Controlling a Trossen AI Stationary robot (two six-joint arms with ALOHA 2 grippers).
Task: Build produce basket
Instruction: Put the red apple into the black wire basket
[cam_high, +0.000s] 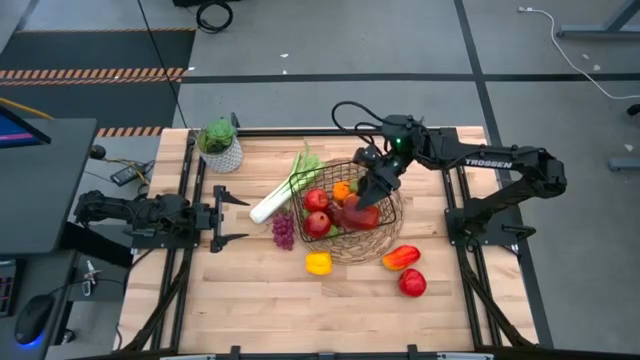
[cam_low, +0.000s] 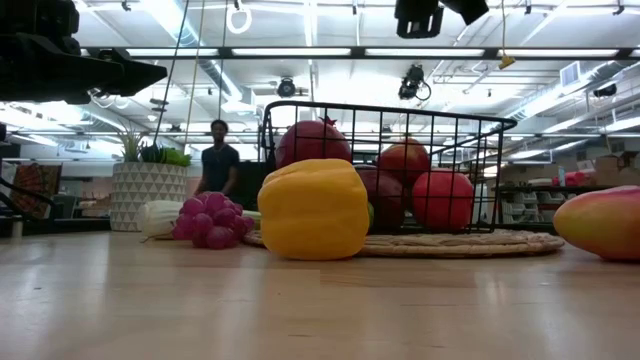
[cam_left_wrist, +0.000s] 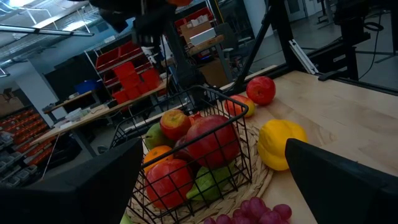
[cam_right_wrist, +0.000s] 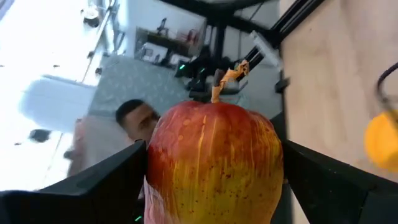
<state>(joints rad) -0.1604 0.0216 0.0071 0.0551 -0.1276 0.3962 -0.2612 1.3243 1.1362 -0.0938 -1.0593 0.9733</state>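
The dark wire basket (cam_high: 392, 215) on its round woven base stands mid-table and holds several red fruits, a green pear and an orange. My right gripper (cam_high: 372, 192) hangs above the basket, shut on a red-and-yellow apple (cam_right_wrist: 214, 162). Outside the basket a leek (cam_high: 283, 192), purple grapes (cam_high: 284, 231), a yellow pepper (cam_high: 318, 263), a red-yellow mango (cam_high: 400, 257) and a red apple (cam_high: 412, 283) lie on the table. My left gripper (cam_high: 228, 215) waits open at the table's left edge with nothing between its fingers. My right gripper pinches the apple's two opposite sides (cam_right_wrist: 155, 168) between its two fingers. The apple's stem (cam_right_wrist: 217, 87) points across the line of the fingers. The apple is lifted clear, well above the basket's rim.
A leafy plant in a white patterned pot (cam_high: 220, 147) stands at the table's far left corner. The near part of the wooden table (cam_high: 300, 310) is bare. A person stands in the room beyond the table (cam_low: 218, 155).
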